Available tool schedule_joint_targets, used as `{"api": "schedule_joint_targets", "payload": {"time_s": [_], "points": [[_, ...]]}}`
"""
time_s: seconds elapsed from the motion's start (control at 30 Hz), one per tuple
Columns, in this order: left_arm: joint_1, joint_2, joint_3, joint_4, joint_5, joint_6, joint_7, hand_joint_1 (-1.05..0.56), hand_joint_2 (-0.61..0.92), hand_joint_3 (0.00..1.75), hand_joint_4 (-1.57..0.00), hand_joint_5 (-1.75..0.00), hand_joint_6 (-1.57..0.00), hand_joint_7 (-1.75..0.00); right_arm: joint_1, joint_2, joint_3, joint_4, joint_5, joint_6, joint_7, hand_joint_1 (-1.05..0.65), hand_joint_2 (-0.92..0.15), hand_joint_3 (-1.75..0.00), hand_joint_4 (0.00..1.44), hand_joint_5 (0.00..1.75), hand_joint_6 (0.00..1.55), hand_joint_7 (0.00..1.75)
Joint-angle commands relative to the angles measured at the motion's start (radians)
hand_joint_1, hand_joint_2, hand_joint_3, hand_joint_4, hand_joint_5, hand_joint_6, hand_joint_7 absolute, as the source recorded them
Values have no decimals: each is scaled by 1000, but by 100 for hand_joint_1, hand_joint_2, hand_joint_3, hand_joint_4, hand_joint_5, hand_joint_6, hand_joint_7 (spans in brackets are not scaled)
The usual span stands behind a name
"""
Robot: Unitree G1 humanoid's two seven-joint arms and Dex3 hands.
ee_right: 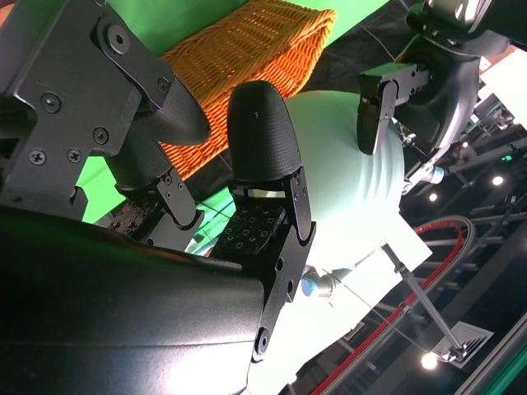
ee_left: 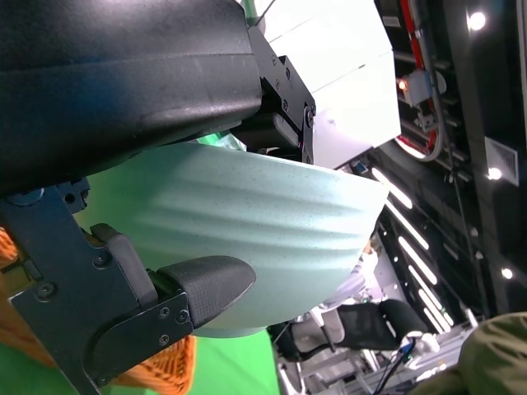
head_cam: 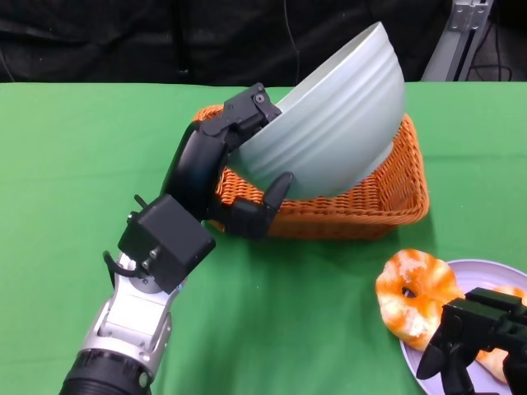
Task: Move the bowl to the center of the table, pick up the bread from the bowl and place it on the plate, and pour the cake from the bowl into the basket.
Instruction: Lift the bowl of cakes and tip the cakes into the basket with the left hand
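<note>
Head view is showing you one pale green ribbed bowl (head_cam: pixel 338 123) tipping steeply over one woven orange basket (head_cam: pixel 395 193), your left hand (head_cam: pixel 222 169) clamping its rim. Two glazed breads are lying on the lilac plate (head_cam: pixel 486 276). Right hand (head_cam: pixel 473 337) is hanging over it, fingers apart.

Robot lab or test studio: table under green cloth (head_cam: pixel 74 148), black curtain (head_cam: pixel 123 37) behind, aluminium frame post (head_cam: pixel 461 33); wrist views show ceiling strip lights (ee_left: pixel 412 263), an office chair (ee_left: pixel 370 325), grey rig struts (ee_right: pixel 424 304)
</note>
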Motion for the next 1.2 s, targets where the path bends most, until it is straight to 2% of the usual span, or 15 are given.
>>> {"api": "schedule_joint_targets", "payload": {"time_s": [0.03,0.27,0.57,0.9,1.2], "points": [[-20,-33,22,-41,-25,30,10,-15,27,165,-101,-175,-82,-175,11,-7,4,-3,1,-11,-6,1,-4,-175,105,164,101,140],[-14,-122,46,-74,-56,133,19,-21,26,165,-97,-175,-81,-175,13,-14,0,6,0,-18,-7,1,-5,-175,105,162,101,138],[-16,-199,107,-107,-171,273,4,-20,22,164,-97,-175,-82,-175,16,-12,3,9,-1,-23,-13,-1,-6,-175,105,162,101,138],[-34,-267,171,-117,-286,401,19,-17,24,164,-102,-175,-85,-175,23,-25,0,3,4,-19,0,0,-6,-175,104,160,100,138],[-32,-311,225,-146,-383,532,32,-13,33,164,-102,-175,-86,-175,25,-26,2,0,10,-12,7,-1,-5,-175,105,158,100,137]]}}
